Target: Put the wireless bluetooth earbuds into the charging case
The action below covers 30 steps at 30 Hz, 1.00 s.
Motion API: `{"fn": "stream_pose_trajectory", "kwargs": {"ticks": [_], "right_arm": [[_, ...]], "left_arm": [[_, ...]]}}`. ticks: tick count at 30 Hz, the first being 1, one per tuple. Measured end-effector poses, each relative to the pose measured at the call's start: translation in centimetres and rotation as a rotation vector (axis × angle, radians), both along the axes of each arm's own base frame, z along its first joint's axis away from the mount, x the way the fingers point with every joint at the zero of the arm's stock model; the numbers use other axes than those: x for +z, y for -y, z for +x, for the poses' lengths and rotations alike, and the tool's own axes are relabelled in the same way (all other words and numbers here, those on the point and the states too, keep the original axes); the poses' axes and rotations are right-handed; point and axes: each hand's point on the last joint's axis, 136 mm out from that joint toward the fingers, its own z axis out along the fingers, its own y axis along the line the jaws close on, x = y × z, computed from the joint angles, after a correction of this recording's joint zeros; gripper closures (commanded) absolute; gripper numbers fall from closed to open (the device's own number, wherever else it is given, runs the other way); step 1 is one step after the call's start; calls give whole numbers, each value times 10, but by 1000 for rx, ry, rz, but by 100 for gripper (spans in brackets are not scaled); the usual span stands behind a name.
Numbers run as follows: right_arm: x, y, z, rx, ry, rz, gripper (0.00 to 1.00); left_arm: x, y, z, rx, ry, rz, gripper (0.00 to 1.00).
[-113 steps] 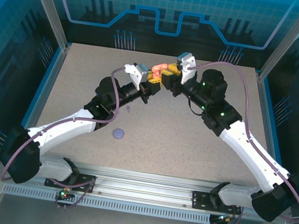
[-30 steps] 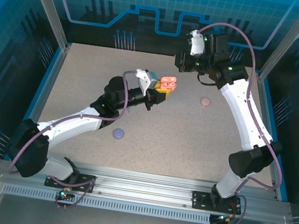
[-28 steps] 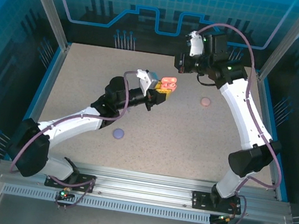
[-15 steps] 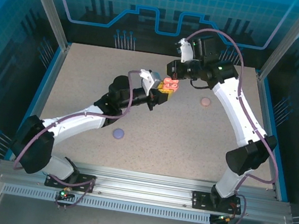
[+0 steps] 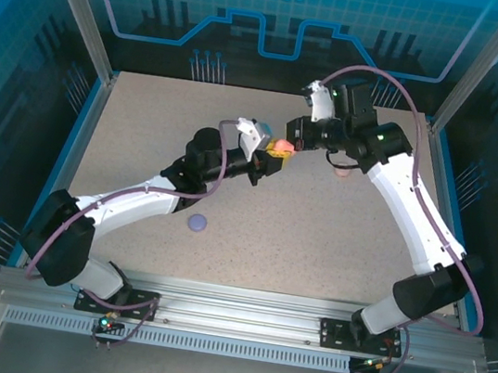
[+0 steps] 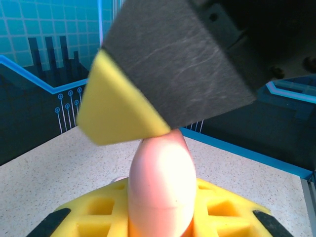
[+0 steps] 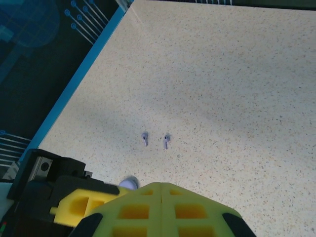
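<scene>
view: left wrist | pink charging case [image 6: 162,182] stood upright between left gripper's [image 6: 160,219] yellow fingers [image 6: 81,216] | black-backed yellow pad [image 6: 116,111] touched its top | speckled table [image 6: 44,168] lay behind

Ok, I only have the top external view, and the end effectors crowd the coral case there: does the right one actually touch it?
Observer: Yes. On the left wrist view the right end effector rests its tip on top of the coral case, which the left end effector grips.
Operator: Is it carrying a bud?
Observer: Right wrist view: shut, nothing visible between its fingers.
Operator: Any loose buds?
Observer: Two lavender earbuds lie side by side on the table.
</scene>
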Motion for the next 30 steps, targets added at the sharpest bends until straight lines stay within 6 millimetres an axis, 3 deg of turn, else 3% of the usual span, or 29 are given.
{"fn": "stream_pose_trajectory", "kwargs": {"ticks": [4, 5, 8, 14, 18, 22, 30], "right_arm": [[4, 38, 7, -168, 9, 32, 77], [3, 52, 10, -226, 9, 40, 67], [-7, 84, 14, -348, 3, 47, 52], [-71, 108, 0, -456, -106, -7, 21], [-112, 121, -17, -503, -179, -54, 8], [-129, 130, -31, -534, -203, -72, 5], [-131, 139, -39, -562, -189, -80, 5]], "left_arm": [[-1, -4, 7, 40, -15, -8, 100], [-3, -5, 9, 50, -30, -13, 100], [-16, -4, 17, 78, -95, -25, 100], [-76, 6, 43, 135, -334, -16, 100], [-113, 18, 63, 172, -507, -27, 100], [-141, 36, 86, 202, -678, -71, 100], [-190, 69, 123, 256, -982, -156, 100]]}}
